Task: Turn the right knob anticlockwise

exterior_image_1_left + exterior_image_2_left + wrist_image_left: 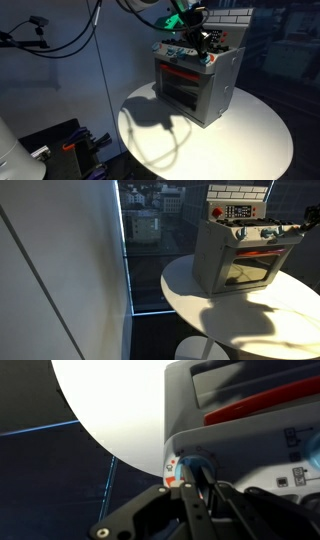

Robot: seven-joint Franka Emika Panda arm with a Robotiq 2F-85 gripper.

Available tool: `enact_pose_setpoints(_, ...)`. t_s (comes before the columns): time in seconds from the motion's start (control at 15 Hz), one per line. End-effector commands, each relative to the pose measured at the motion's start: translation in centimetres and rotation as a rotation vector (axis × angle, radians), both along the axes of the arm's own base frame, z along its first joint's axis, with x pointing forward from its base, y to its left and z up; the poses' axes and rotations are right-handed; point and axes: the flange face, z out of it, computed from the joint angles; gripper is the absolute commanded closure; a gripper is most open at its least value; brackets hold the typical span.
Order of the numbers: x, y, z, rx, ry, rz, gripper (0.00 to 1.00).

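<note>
A grey toy oven stands on a round white table; it also shows in an exterior view. Its row of knobs runs along the top front. In the wrist view the right knob, small, round and pale teal, sits at the end of the row with red and white marks beside it. My gripper has both fingers pressed close on the knob's middle. In both exterior views the gripper is at the oven's top right end, and in one of them the knob's teal shows at the fingertips.
The oven has a red door handle and a glass door. The white table's edge drops off beside the oven. A white wall and a dark window are beside the table. Cables hang behind.
</note>
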Motion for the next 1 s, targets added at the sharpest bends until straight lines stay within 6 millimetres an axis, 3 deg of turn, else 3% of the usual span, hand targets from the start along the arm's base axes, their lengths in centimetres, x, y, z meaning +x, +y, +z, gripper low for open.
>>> enact_pose_setpoints(0.0,-0.70,-1.65,0.94,-0.085,-0.009,0.040,0.95)
enact_pose_setpoints(0.93,-1.36,-0.99,0.98,-0.377,0.042,0.263,0.95)
